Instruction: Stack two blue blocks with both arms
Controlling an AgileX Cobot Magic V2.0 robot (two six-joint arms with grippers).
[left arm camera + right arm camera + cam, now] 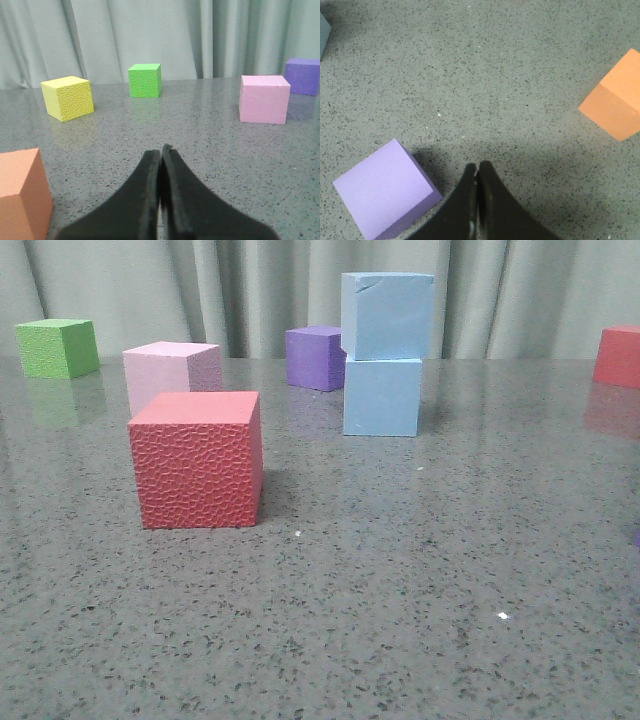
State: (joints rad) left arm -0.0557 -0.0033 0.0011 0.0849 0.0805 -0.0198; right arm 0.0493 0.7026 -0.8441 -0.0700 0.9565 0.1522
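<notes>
- Table [420,570]: grey speckled surface carrying all cubes; a curtain hangs behind it.
- Red textured cube [196,460]: the landmark, nearest the front camera; pink cube [170,372] just behind it; green cube [57,347] farther back to its left; purple cube [315,357] behind and to its right.
- Blue blocks: lower block [381,397] rests on the table to the right of the red textured cube, farther back; upper block [387,315] sits on top of it, slightly askew, a nick on its top edge.
- Left gripper [160,155]: fingers pressed together, holding nothing; yellow cube [67,98] ahead.
- Right gripper [477,170]: fingers closed, empty; above the table.
</notes>
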